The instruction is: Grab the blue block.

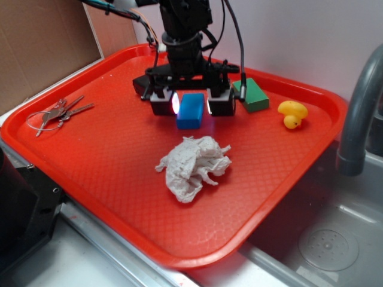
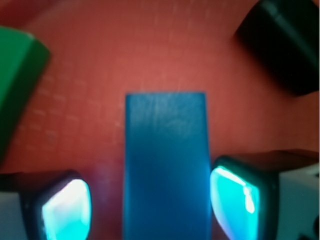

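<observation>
Resting flat on the red tray (image 1: pixel 108 173) are one blue block (image 1: pixel 191 110), one green block (image 1: pixel 252 94), one black block (image 1: pixel 142 86), one yellow rubber duck (image 1: pixel 292 113), one crumpled white paper towel (image 1: pixel 194 165) and one bunch of keys (image 1: pixel 57 113).

The blue block lies in the rear middle of the tray, directly under the arm. Its long axis runs front to back on the tray, one short end facing the paper towel. In the wrist view the blue block (image 2: pixel 166 165) runs vertically up the frame, its far short end square and level.

The tool (image 1: pixel 191 104) is lowered over the block with its jaws apart, one finger on each long side. In the wrist view, one glowing pad (image 2: pixel 235 197) sits just beside or touching one long edge; the other pad (image 2: pixel 65 212) stands off the opposite edge with bare tray showing between. The block is not clamped.

The green block (image 2: pixel 15 80) and black block (image 2: pixel 285 45) lie apart at opposite upper corners.
</observation>
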{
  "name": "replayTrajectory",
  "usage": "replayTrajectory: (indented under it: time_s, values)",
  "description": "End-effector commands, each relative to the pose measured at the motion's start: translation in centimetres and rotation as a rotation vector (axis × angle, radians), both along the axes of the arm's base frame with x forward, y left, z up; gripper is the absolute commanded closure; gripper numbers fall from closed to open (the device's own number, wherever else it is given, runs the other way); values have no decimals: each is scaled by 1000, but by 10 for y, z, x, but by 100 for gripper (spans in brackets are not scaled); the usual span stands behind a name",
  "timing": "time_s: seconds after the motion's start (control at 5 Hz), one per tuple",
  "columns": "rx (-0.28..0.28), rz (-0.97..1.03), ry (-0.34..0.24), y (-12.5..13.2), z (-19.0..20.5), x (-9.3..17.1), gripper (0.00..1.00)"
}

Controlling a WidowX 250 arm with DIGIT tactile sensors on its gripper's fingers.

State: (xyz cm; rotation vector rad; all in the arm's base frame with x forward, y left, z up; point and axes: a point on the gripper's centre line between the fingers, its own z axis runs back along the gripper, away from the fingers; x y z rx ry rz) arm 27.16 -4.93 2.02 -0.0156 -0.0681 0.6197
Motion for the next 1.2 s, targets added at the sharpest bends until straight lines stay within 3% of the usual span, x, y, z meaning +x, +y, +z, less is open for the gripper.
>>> replayTrajectory:
  time_s: [0.0,0.2,0.4,0.6,0.8,1.0]
  values:
    - [92,-44,155,3,17,-3,100]
    - [128,-99,-26,26,66,-29,100]
    - [175,-78,-149,40,113,-58,100]
    - [-61,-60,-324,45,152,-87,100]
    - [-114,-91,-323,46,173,-90,100]
    - [-117,-66,-304,53,168,-84,97]
